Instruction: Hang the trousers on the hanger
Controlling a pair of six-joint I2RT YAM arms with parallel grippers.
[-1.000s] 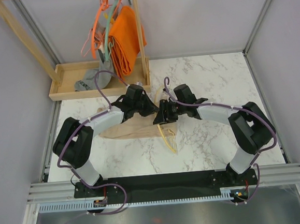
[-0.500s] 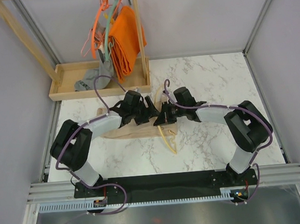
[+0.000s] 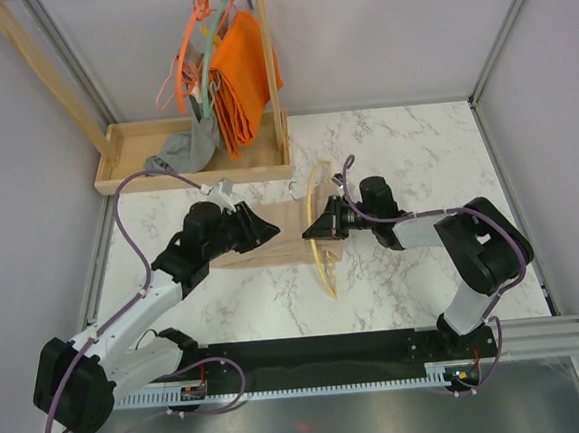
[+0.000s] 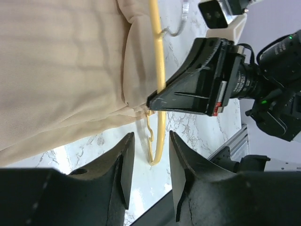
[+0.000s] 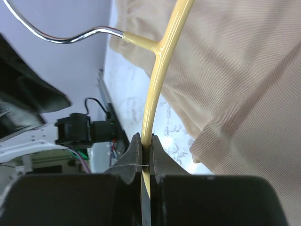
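The hanger has its long axis running from the far side of the desk toward the near edge, and it crosses the right end of the trousers. Its metal hook leaves the yellow bar toward the side of the left arm. The trousers lie folded flat on the desk between the two arms, with their length going left to right. The right tool is closed tightly on the hanger bar (in its own camera the fingers press the bar from both sides). The left tool hangs over the trousers, just left of the hanger, its fingers apart and holding nothing. In its own camera, the near tip of the hanger shows between them.
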